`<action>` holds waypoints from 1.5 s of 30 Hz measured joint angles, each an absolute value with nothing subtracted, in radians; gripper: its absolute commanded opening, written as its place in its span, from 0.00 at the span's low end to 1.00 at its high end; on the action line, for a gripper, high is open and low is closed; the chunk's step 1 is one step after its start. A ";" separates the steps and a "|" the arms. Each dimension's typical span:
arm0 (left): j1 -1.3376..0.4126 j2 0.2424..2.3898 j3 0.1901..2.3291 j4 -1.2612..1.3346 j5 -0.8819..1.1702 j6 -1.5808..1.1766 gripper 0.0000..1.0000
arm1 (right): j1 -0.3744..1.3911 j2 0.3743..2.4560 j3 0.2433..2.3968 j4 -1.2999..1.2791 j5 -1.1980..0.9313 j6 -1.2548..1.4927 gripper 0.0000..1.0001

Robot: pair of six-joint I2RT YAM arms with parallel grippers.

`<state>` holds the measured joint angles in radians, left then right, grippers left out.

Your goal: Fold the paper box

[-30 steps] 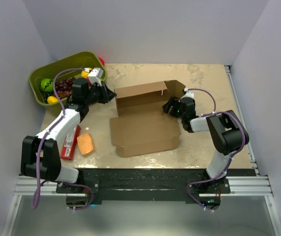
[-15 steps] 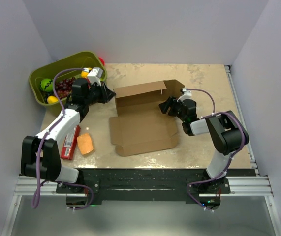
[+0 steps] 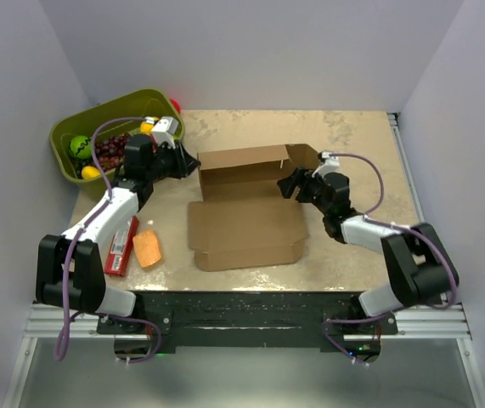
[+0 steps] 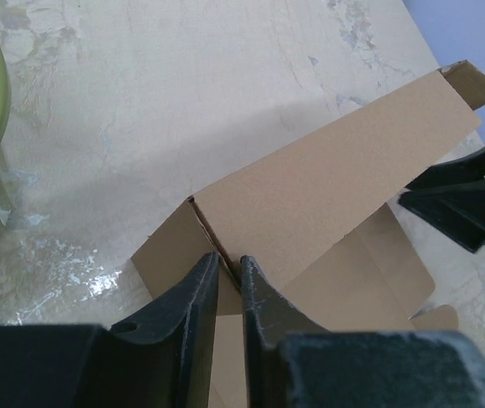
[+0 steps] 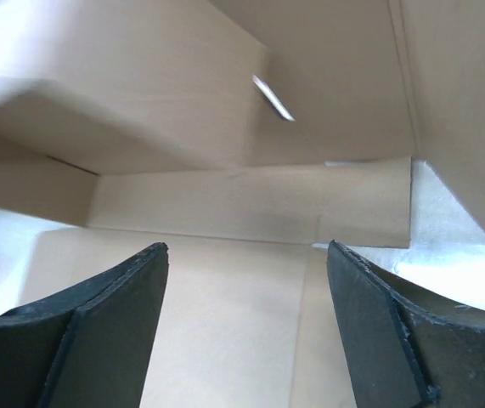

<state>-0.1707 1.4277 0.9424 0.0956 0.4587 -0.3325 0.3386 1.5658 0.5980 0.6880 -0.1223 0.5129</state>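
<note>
- flat red packet [image 3: 121,246] on the near left of the beige table [image 3: 352,144]; white print on it is too small to read. small orange block [image 3: 148,249] just beside it on the right
- plain brown corrugated paper box [image 3: 246,208] sits mid-table, no print seen on it. its flat panel with small side flaps lies toward the near edge; the far half is raised into a long back wall with end flaps standing
- left arm runs from the near-left base up the left side, forearm passing beside the red packet. left gripper [image 4: 228,270] is at the box's far-left corner, fingers almost together, pinching the cardboard wall edge
- right arm bends in from the right. right gripper [image 5: 246,251] is at the right end of the raised wall, pointing into the box; fingers spread wide, nothing between them
- olive-green plastic bin [image 3: 68,136] at the far left corner, just behind the left gripper. it holds purple grapes [image 3: 110,153], a green ball [image 3: 80,146] and a yellow piece [image 3: 91,172]
</note>
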 measured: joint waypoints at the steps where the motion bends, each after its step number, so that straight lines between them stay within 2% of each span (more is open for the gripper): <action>1: -0.171 1.427 0.945 0.091 0.456 -0.326 0.44 | 0.340 1.511 0.591 0.656 -0.116 0.505 0.81; 4: -0.171 1.423 0.945 0.075 0.444 -0.302 0.63 | 0.340 1.361 0.582 0.552 -0.091 0.477 0.82; 10: -0.171 1.373 0.945 0.030 0.404 -0.255 0.75 | 0.340 1.176 0.618 0.254 -0.021 0.419 0.83; 15: -0.172 1.256 0.945 0.018 0.306 -0.198 0.76 | 0.340 1.134 0.670 0.047 0.056 0.391 0.89; 20: -0.221 1.097 0.943 0.020 0.156 -0.127 0.76 | 0.337 1.127 0.729 -0.042 0.157 0.355 0.93; 28: -0.579 0.995 0.930 -0.003 -0.078 -0.063 0.75 | 0.277 1.311 0.811 0.046 0.199 0.293 0.92; 34: -0.689 1.063 0.909 -0.049 -0.092 -0.077 0.81 | 0.219 1.477 0.862 0.166 0.155 0.217 0.89; 36: -0.690 1.108 0.921 -0.076 -0.064 -0.078 0.82 | 0.209 1.511 0.872 0.203 0.136 0.191 0.87; 39: -0.690 1.177 0.971 -0.122 -0.041 -0.066 0.82 | 0.200 1.561 0.894 0.257 0.105 0.152 0.74; 40: -0.690 1.194 0.989 -0.133 -0.036 -0.058 0.82 | 0.199 1.572 0.899 0.270 0.094 0.144 0.66; 45: -0.690 1.225 1.053 -0.133 -0.034 0.031 0.82 | 0.189 1.599 0.904 0.324 0.020 0.110 0.42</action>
<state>-0.6903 1.2251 1.0527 -0.1333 -0.0341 0.0315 0.1894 1.5993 0.9035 0.3241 0.0200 0.1104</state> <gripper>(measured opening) 0.818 0.538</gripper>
